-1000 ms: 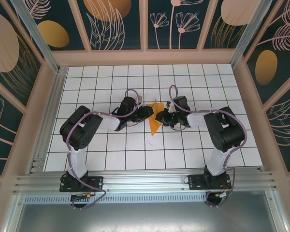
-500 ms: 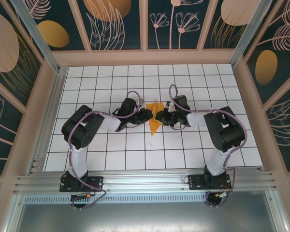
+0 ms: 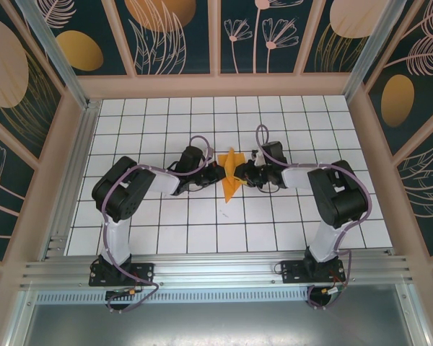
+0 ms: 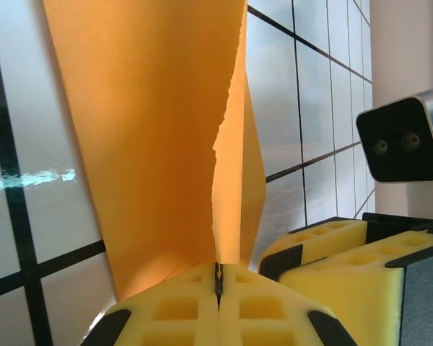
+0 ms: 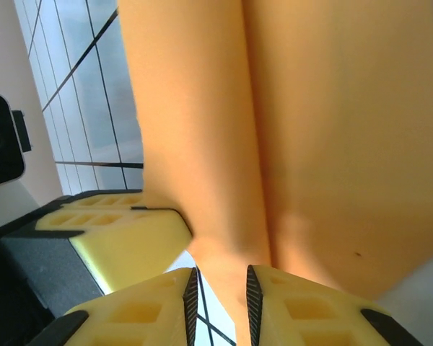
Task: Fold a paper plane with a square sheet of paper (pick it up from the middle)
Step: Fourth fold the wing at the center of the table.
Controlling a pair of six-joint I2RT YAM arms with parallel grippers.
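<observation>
The orange sheet of paper [image 3: 232, 176], folded into a narrow pointed shape, lies with its middle folded up on the tiled table between my two grippers. My left gripper [image 3: 219, 171] sits against its left side. In the left wrist view the yellow fingers [image 4: 166, 310] are pressed together on the paper's [image 4: 151, 130] lower edge, and the left gripper [image 4: 219, 271] is shut on it. My right gripper [image 3: 246, 175] is at the paper's right side. In the right wrist view its jaws stand apart, with a fold of the paper [image 5: 317, 130] running down into the gap.
White tiled table [image 3: 173, 223] with black grid lines, fenced by wooden side walls [image 3: 216, 85] and a metal rail [image 3: 216, 268] at the near edge. The right arm's yellow fingers [image 4: 325, 252] and its wrist camera [image 4: 404, 140] crowd close beside my left gripper.
The left jaws have closed onto the paper. The right jaws have parted slightly and the right wrist has drawn a little to the right. The paper's raised middle fold looks wider.
</observation>
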